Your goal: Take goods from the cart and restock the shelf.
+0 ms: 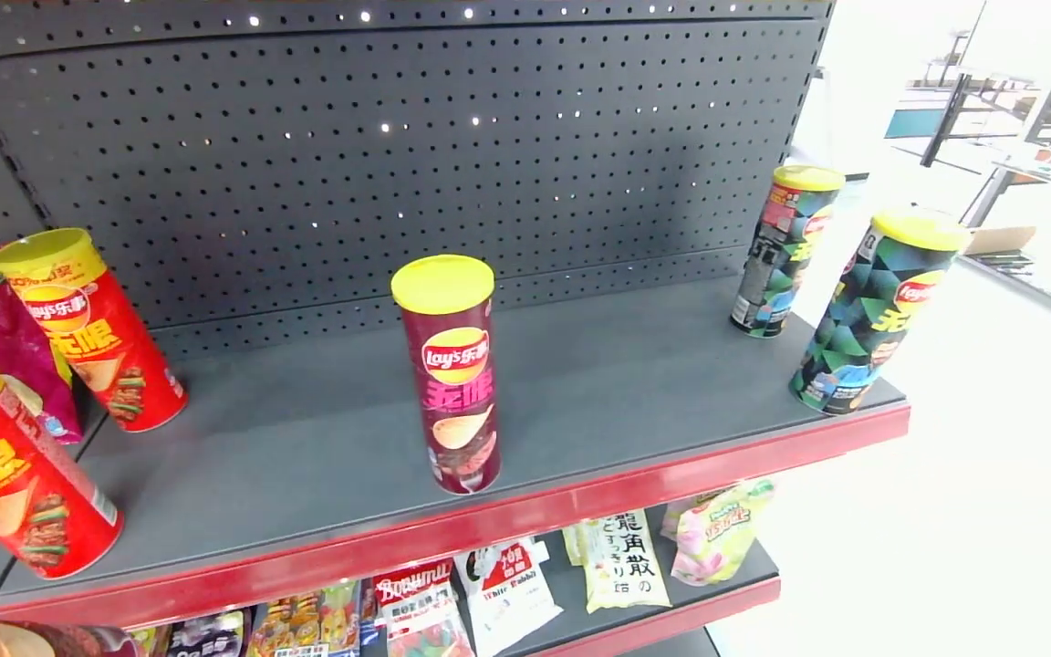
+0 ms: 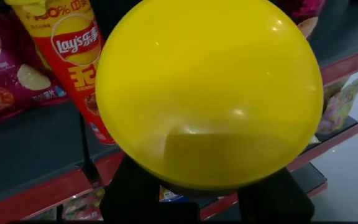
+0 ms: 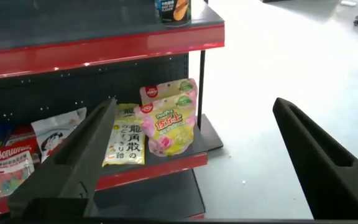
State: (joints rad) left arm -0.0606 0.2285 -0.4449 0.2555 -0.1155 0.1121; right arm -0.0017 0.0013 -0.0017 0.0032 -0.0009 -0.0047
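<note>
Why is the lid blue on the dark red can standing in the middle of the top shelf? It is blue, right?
Not quite. The lid on the dark red can is yellow, not blue, as the head view shows. The rest is right: the can stands upright in the middle of the top shelf.

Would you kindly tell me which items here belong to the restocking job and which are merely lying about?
Job: yellow-lidded can, left pincer holding it, top shelf.
Lying about: red cans, maroon can, green cans, snack bags below.
</note>
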